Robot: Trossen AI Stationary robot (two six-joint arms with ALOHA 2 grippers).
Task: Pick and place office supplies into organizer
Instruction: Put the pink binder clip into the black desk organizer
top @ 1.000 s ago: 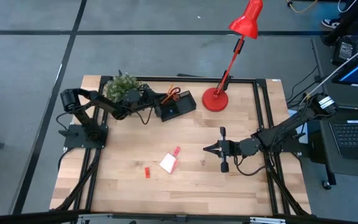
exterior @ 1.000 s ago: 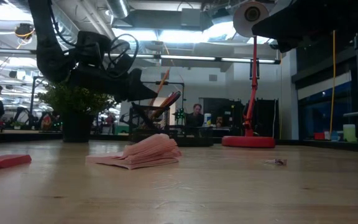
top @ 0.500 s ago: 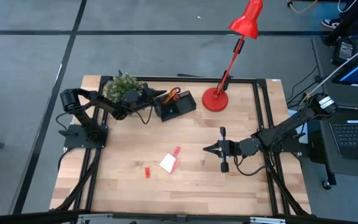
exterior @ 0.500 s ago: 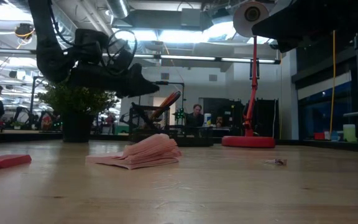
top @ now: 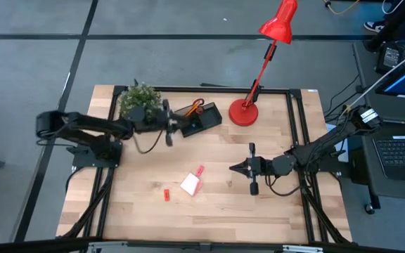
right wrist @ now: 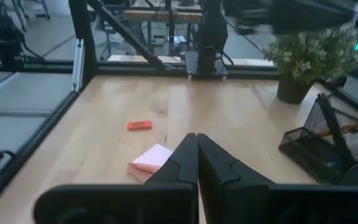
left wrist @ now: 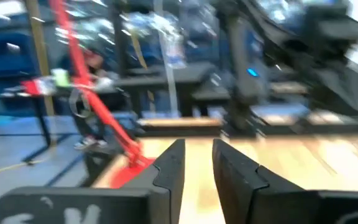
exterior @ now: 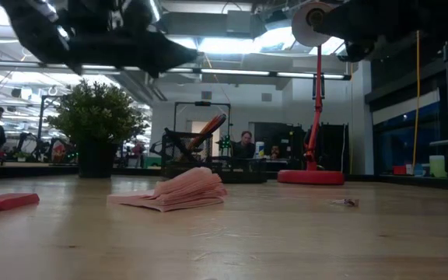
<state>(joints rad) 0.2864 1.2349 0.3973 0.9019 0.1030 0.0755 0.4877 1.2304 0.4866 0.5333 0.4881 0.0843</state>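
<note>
The black mesh organizer [top: 199,119] stands at the far side of the table, between the potted plant [top: 139,98] and the round base of the red desk lamp [top: 243,112], and it already holds the red-handled scissors [top: 197,105] and what looks like an orange pencil [top: 186,111], though from above the contents are too small to list with confidence. Part of the task therefore seems done. Left out on the wood, well in front of the organizer, are the note pad [top: 190,184], which reads pink in the low and right wrist views, a small pink block [top: 200,170] just beside it on the organizer's side, and a small red block [top: 166,195] near it on the side away from the organizer. The left gripper [top: 169,125] hangs just beside the organizer on the plant side, raised off the table; its wrist view shows the two fingers [left wrist: 169,171] parted by a narrow gap, with nothing between them and touching nothing. The right gripper [top: 235,167] waits high over the table, well in front of the lamp base and off to the lamp side of the note pad, its fingers pressed together and empty.
</note>
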